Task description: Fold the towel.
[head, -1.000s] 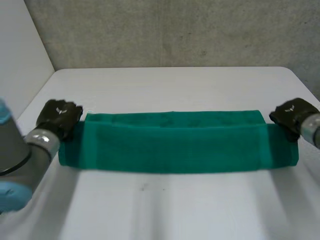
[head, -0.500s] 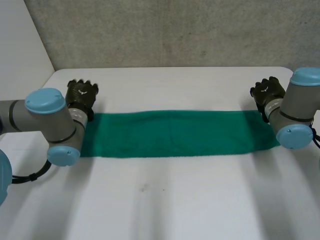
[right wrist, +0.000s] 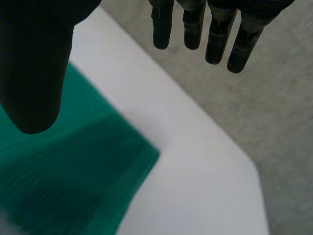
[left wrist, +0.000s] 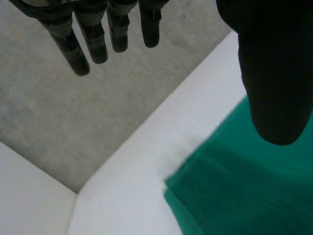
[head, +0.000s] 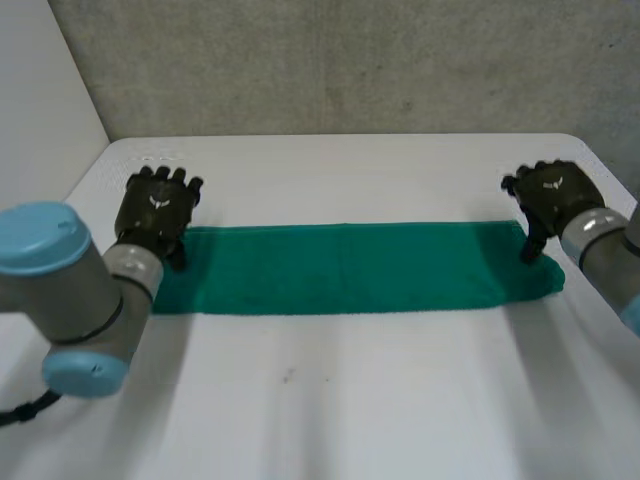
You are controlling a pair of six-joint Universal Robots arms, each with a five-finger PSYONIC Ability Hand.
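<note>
White worktop (head: pixel 350 400), towel (head: pixel 350 268) a flat strip. Left hand (head: pixel 155 210) at 9 o'clock end, right hand (head: pixel 550 195) at 3, both slack, empty. Grip corners evenly.

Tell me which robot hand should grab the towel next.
Right robot hand, narrowly: like the left robot hand it's open, thumb over a far towel corner, but the left arm overlaps its end.

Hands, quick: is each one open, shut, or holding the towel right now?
Left hand: open, holding nothing, by the towel's end.
Right hand: open, holding nothing, by the other end.
</note>
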